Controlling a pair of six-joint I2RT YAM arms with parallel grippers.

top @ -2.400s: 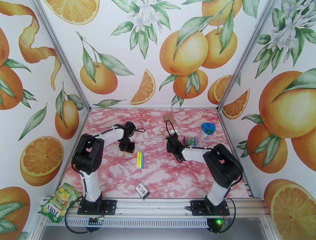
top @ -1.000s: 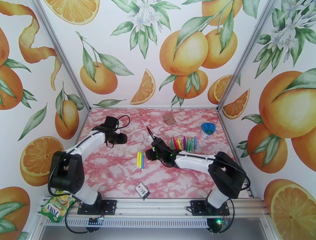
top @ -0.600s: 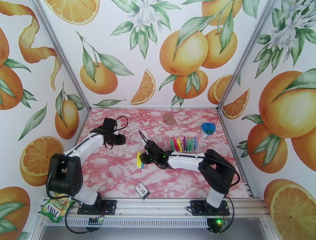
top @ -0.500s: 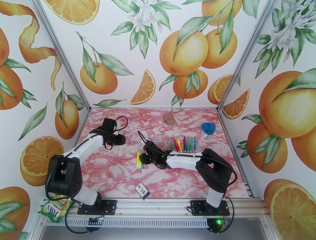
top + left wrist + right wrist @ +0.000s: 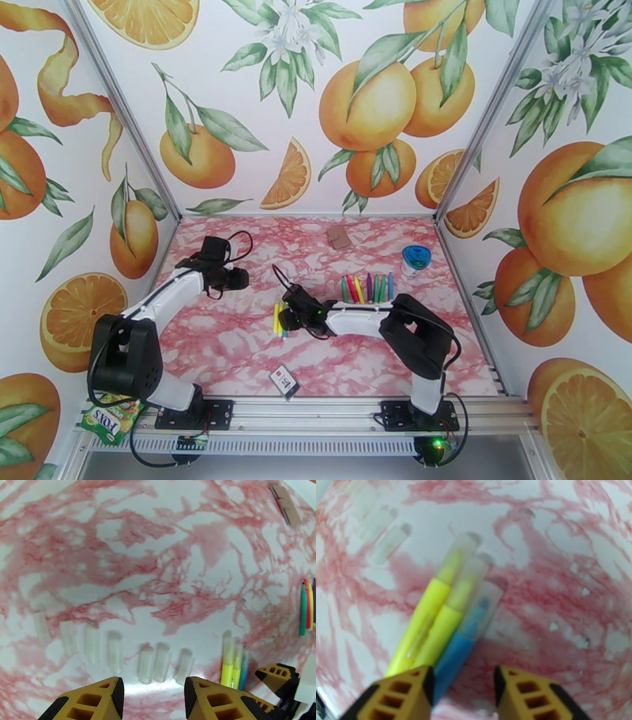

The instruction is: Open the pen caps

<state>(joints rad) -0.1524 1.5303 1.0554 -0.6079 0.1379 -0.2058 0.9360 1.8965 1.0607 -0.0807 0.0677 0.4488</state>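
Right claw [image 5: 463, 682] hangs open and empty, with three capped markers [image 5: 446, 618] just ahead of its jaws. Left claw [image 5: 154, 689], likewise open and empty, faces seven loose clear caps [image 5: 154, 663] on the counter [image 5: 158, 539]. Three caps seemingly remain.

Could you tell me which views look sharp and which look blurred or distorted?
Top external view: sharp, evenly lit. Left wrist view: pink marbled table bends, loose clear plastic caps slightly soft. Right wrist view: capped yellow and blue markers blurred.
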